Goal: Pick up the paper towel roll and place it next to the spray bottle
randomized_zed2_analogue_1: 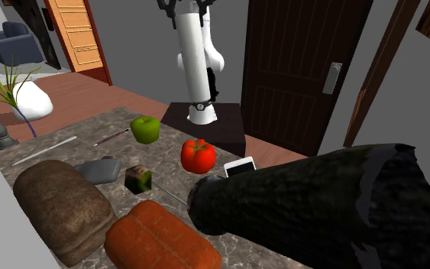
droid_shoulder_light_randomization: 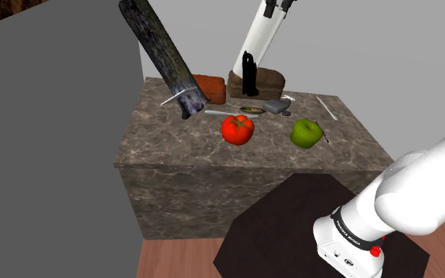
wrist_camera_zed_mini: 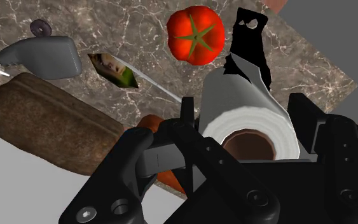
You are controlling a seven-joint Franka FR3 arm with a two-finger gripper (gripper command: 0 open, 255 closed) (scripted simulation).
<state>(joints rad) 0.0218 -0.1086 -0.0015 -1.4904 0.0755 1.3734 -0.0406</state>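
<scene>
The paper towel roll (wrist_camera_zed_mini: 241,105) is held up in the air, off the worktop (droid_shoulder_light_randomization: 189,146). It is clasped at its top end between the two black fingers of the gripper (wrist_camera_zed_mini: 244,137), and the brown hole in its middle can be seen there. The roll is long and white. It hangs tilted over the middle of the worktop, and a black piece (droid_shoulder_light_randomization: 248,77) is seen at its low end. What that piece is cannot be told.

A red tomato (droid_shoulder_light_randomization: 238,129) lies near the middle of the worktop, under the roll's low end. The spray bottle (wrist_camera_zed_mini: 47,57) is grey and lies on its side, closer to the edge away from the stand. A big brown loaf (wrist_camera_zed_mini: 44,130) is just beside it. A small packet (wrist_camera_zed_mini: 110,67) lies between the bottle and the tomato.

The picking up looks done, so the carrying step seems to be in hand. Next, the roll would need to be moved toward the far edge and brought over a bare spot beside the bottle. It would then need to be lowered until its low end rests on the worktop, and only then let go. The spot should be picked with care, since the loaf and the packet crowd the bottle. A long, tilted roll could tip over, so it is best set down straight.
</scene>
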